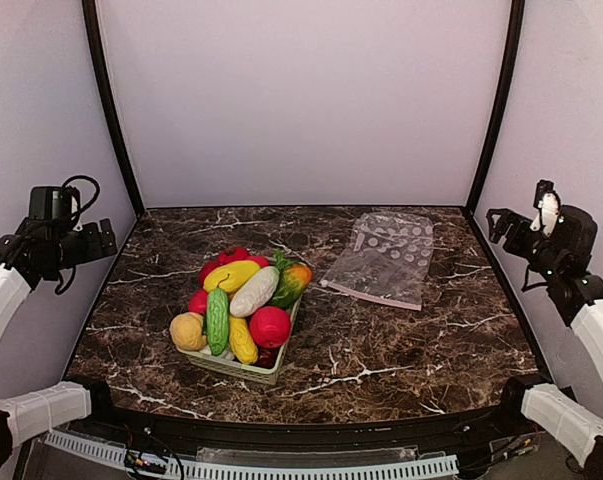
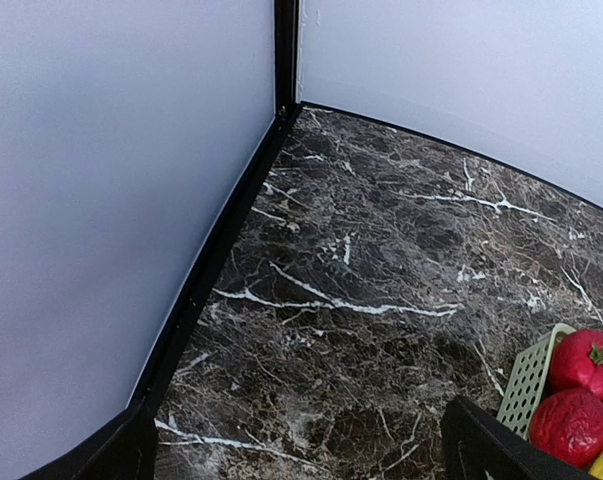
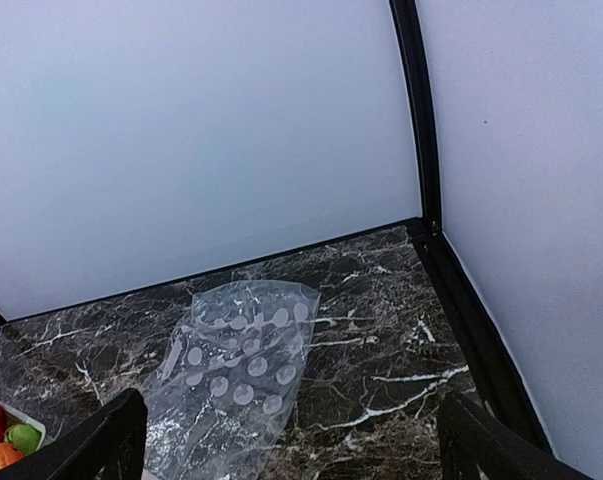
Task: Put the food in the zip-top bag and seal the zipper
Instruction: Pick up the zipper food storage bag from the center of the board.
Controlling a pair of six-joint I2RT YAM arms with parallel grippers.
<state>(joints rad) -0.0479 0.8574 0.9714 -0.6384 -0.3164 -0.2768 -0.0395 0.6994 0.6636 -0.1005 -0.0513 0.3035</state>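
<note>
The food (image 1: 243, 303) is several glossy toy fruits and vegetables heaped in a pale green slatted basket (image 1: 243, 371) at centre-left. Two red pieces (image 2: 583, 361) show at the left wrist view's lower right. The zip-top bag (image 1: 386, 257) lies flat and empty to the basket's right, with its pink zipper (image 1: 373, 293) along the near edge. The bag also shows in the right wrist view (image 3: 236, 380). My left gripper (image 1: 103, 240) is raised at the far left, open and empty (image 2: 301, 462). My right gripper (image 1: 498, 226) is raised at the far right, open and empty (image 3: 291, 452).
The dark marble table (image 1: 381, 340) is enclosed by white walls with black corner posts (image 1: 111, 110). The basket's corner (image 2: 529, 378) shows in the left wrist view. The table's black front edge (image 1: 301, 425) runs along the bottom.
</note>
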